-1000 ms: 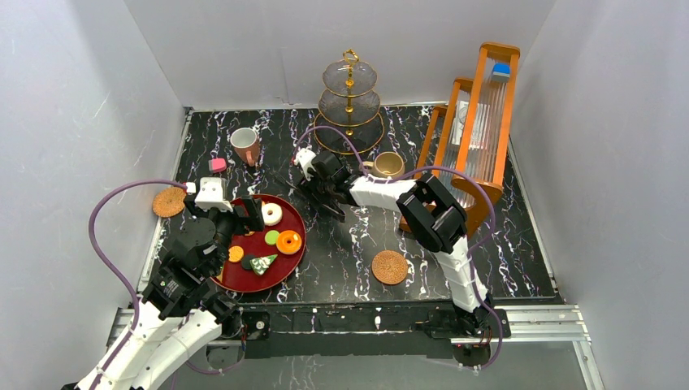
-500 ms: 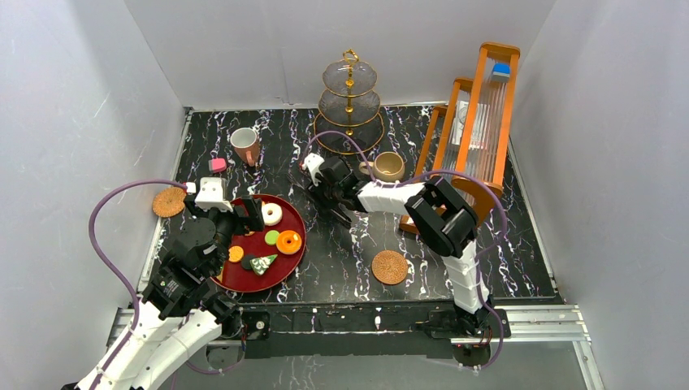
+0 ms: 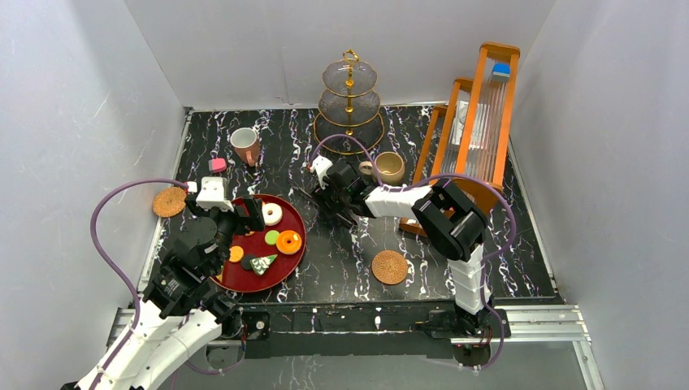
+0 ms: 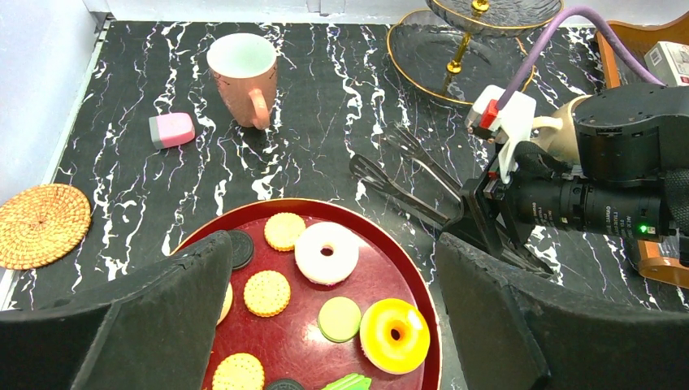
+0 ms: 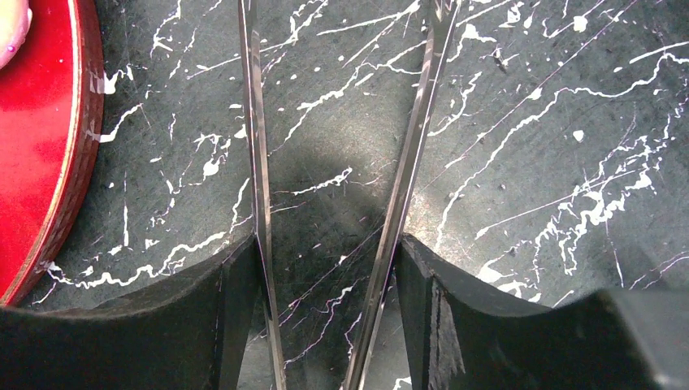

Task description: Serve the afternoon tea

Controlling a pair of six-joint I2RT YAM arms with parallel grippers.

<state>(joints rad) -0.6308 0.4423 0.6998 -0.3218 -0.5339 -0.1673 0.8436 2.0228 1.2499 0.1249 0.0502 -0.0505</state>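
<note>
Marbled black tabletop [image 3: 349,244]: right gripper [image 5: 325,244] is clasping slim black metal tongs [image 4: 374,173] (mid-tabletop); left gripper [image 4: 333,244] is hovering released.

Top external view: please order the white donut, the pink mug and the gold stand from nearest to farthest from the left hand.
1. White donut, on the red tray, just right of the left hand.
2. Pink mug, farther back.
3. Gold stand, at the far back, centre.

My black white-veined marble table [image 3: 341,252] carries a round red tray [image 3: 294,223] at lower left, two woven round coasters [image 3: 169,202] [image 3: 389,266], a pink mug [image 3: 244,145], a beige mug [image 3: 389,166] and a gold three-tier stand [image 3: 349,130] at top centre.
</note>
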